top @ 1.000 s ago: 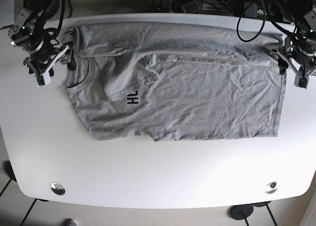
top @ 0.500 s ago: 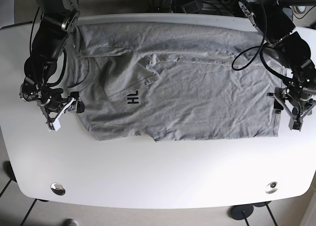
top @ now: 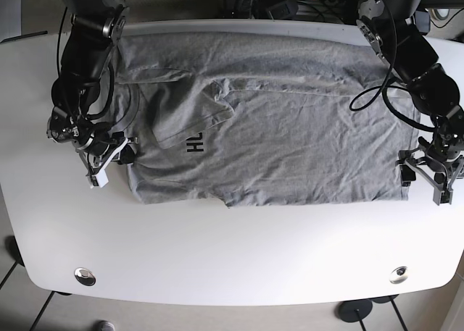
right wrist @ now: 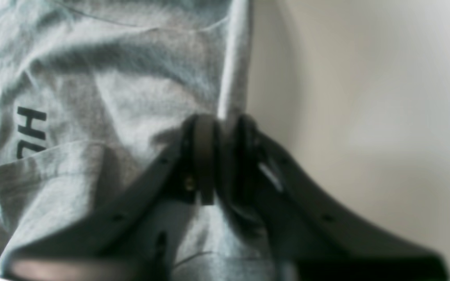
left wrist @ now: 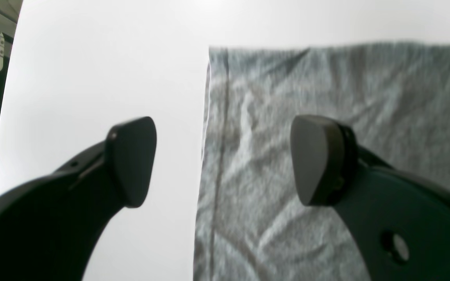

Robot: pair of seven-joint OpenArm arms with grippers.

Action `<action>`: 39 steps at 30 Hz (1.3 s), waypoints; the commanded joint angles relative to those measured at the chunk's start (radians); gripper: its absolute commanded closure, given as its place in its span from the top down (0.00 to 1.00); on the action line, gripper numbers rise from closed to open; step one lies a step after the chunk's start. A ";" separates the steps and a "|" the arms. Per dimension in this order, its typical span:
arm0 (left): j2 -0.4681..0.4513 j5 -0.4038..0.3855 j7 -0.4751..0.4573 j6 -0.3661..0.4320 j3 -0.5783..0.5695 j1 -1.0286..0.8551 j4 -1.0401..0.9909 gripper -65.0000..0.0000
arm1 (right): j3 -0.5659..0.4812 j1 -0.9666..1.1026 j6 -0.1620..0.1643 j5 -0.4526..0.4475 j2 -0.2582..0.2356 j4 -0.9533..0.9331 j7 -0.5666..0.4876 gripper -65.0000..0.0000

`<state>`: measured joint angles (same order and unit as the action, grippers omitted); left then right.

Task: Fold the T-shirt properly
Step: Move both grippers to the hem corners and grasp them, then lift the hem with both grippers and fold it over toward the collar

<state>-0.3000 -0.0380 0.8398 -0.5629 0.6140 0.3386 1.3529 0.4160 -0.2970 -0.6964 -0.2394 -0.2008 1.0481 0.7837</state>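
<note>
You had bare table [top: 232, 258] all along the near side of the shirt [top: 290, 143], with only two small metal discs [top: 85, 276] near the front corners. Off the shirt's hem, the table stayed clear under your left gripper [left wrist: 217, 160], whose jaws stood wide. Cables and gear [top: 290, 1] crowded the far edge

Both arms are mostly matte black with chunky rounded joints, and loose black cables loop off the upper segments at the top corners of the base view. The left gripper [left wrist: 225, 160] has wide curved black fingers ending in smooth rounded pads, small screw holes along them. The right gripper [right wrist: 222, 156] looks the same, with white trim by the wrist.
</note>
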 commanded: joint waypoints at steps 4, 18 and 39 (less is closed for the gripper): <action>-0.054 -0.010 -0.109 0.027 -0.001 0.035 -0.200 0.78 | -0.002 -0.015 -0.002 0.013 -0.007 0.008 -0.011 0.03; -0.130 -0.013 -0.262 -0.039 -0.065 0.057 -0.580 0.78 | -0.002 -0.012 -0.002 0.005 -0.004 0.010 -0.017 0.03; -0.071 -0.009 -0.118 -0.135 -0.012 0.020 -0.244 0.02 | 0.004 0.054 -0.002 0.004 0.022 0.225 0.049 0.03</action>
<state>-0.3405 -0.0372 0.7567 -0.6971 0.6044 0.3317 1.1034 0.4152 -0.2115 -0.6964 -0.2161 -0.1646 1.2678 0.8684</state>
